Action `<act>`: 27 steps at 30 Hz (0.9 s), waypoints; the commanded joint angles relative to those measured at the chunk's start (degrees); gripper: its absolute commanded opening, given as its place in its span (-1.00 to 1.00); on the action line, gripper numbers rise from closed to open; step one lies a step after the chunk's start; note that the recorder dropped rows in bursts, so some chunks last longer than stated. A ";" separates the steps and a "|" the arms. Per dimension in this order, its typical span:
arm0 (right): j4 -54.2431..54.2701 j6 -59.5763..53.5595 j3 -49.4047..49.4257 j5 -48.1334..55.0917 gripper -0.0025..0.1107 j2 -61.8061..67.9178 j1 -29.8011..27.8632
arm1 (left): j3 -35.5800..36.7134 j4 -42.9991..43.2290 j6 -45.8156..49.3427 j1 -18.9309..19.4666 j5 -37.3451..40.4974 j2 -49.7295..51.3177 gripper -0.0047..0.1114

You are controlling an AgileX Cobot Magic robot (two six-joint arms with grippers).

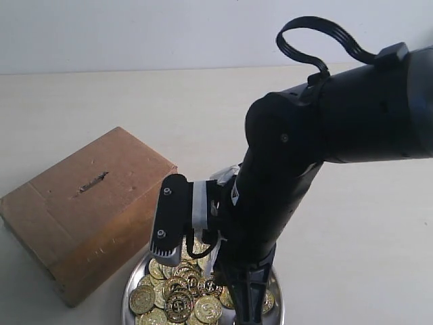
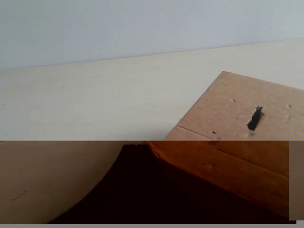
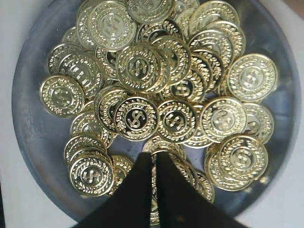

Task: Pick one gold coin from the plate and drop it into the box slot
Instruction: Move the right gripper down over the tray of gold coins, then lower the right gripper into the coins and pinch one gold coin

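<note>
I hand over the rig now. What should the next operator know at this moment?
Right gripper: low over the coins in the plate, fingers nearly together; whether a coin is held, I cannot tell.
Left gripper: only a dark shape in its wrist view, state unclear.
Box stands beside the plate, slot facing up.
Done: the reach to the plate. Left: lift one coin, carry it, drop it into the slot.

The coins (image 3: 137, 118) are glossy embossed gold, the plate (image 3: 38, 137) polished metal, the box (image 1: 81, 217) matt scuffed cardboard.
</note>
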 commanded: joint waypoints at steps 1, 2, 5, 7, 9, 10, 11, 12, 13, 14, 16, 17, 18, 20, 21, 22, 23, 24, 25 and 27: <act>-3.52 0.56 -0.21 0.58 -0.65 0.10 0.12 | 0.03 0.02 -0.09 -0.41 -0.28 -0.26 -0.92; -4.66 1.22 -0.21 0.91 -0.61 0.10 0.12 | 0.03 0.02 -0.09 -0.41 -0.28 -0.26 -0.92; -8.13 4.04 -0.21 1.65 -0.45 0.10 0.12 | 0.03 0.02 -0.09 -0.41 -0.28 -0.26 -0.92; -9.21 4.43 -0.21 1.74 -0.33 0.10 0.12 | 0.03 0.02 -0.09 -0.41 -0.28 -0.26 -0.92; -9.21 4.43 -0.21 1.79 -0.23 0.32 0.12 | 0.03 0.02 -0.09 -0.41 -0.28 -0.26 -0.92; -9.21 4.43 -0.21 1.89 -0.18 0.59 0.12 | 0.03 0.02 -0.09 -0.41 -0.28 -0.26 -0.92; -9.21 4.43 -0.21 1.89 -0.14 0.81 0.12 | 0.03 0.02 -0.09 -0.41 -0.28 -0.26 -0.92; -9.21 4.43 -0.21 1.89 -0.10 1.66 0.12 | 0.03 0.02 -0.09 -0.41 -0.28 -0.26 -0.92; -9.21 4.43 -0.21 1.74 -0.09 2.30 0.12 | 0.03 0.02 -0.09 -0.41 -0.28 -0.26 -0.92; -9.21 4.43 -0.21 1.36 -0.09 2.78 0.12 | 0.03 0.02 -0.09 -0.41 -0.28 -0.26 -0.92; -9.21 4.43 -0.21 0.82 -0.09 3.99 0.12 | 0.03 0.02 -0.09 -0.41 -0.28 -0.26 -0.92; -9.21 4.43 -0.21 0.71 -0.09 4.60 0.12 | 0.03 0.02 -0.09 -0.41 -0.28 -0.26 -0.92; -9.21 4.43 -0.21 0.54 -0.09 5.13 0.12 | 0.03 0.02 -0.09 -0.41 -0.28 -0.26 -0.92; -9.21 4.43 -0.21 0.00 -0.09 5.82 0.12 | 0.03 0.02 -0.09 -0.41 -0.28 -0.26 -0.92; -9.21 4.43 -0.21 -0.09 -0.09 6.26 0.12 | 0.03 0.02 -0.09 -0.41 -0.28 -0.26 -0.92; -9.21 4.43 -0.21 -0.30 -0.09 6.64 0.12 | 0.03 0.02 -0.09 -0.41 -0.28 -0.26 -0.92; -9.21 4.43 -0.21 -0.54 -0.09 6.79 0.12 | 0.03 0.02 -0.09 -0.41 -0.28 -0.26 -0.92; -9.21 4.43 -0.21 -0.98 -0.09 7.03 0.12 | 0.03 0.02 -0.09 -0.41 -0.28 -0.26 -0.92; -9.21 4.43 -0.21 -1.33 -0.09 7.06 0.12 | 0.03 0.02 -0.09 -0.41 -0.28 -0.26 -0.92; -9.21 4.20 -0.21 -1.30 -0.09 7.06 0.12 | 0.03 0.02 -0.09 -0.41 -0.28 -0.26 -0.92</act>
